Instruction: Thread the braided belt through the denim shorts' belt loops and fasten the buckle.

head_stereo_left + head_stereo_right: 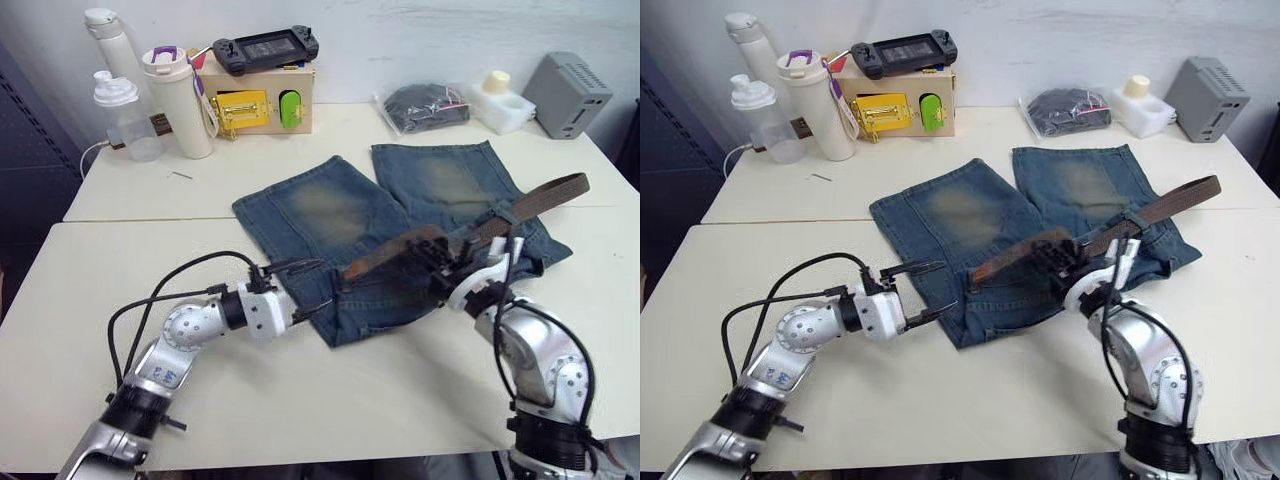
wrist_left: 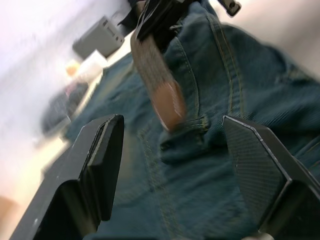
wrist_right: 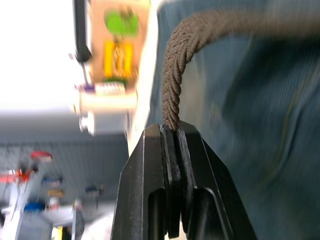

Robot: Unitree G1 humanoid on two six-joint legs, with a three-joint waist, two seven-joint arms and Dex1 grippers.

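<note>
Right wrist view shows the right gripper (image 3: 172,132) with its two black fingers (image 3: 150,165) clamped together on the long dark-brown braided belt (image 3: 175,75), which rises out from between the tips and bends across blue cloth. In the head views that belt (image 1: 1095,235) runs raised over the waistband of the faded blue denim shorts (image 1: 970,215) with yellowish worn patches, one end reaching toward the counter's right edge, the rounded brown tip (image 2: 167,102) pointing at the left gripper (image 1: 915,292). The left gripper's fingers (image 2: 100,150) stand wide apart, empty, at the waistband's left corner, the belt tip hanging between them and short of both. The shorts lie flat mid-counter, legs toward the far edge, waistband toward the near edge. Along the far edge stand a white insulated bottle (image 1: 183,105), a cardboard box (image 1: 262,102) and a grey device (image 1: 568,95).
</note>
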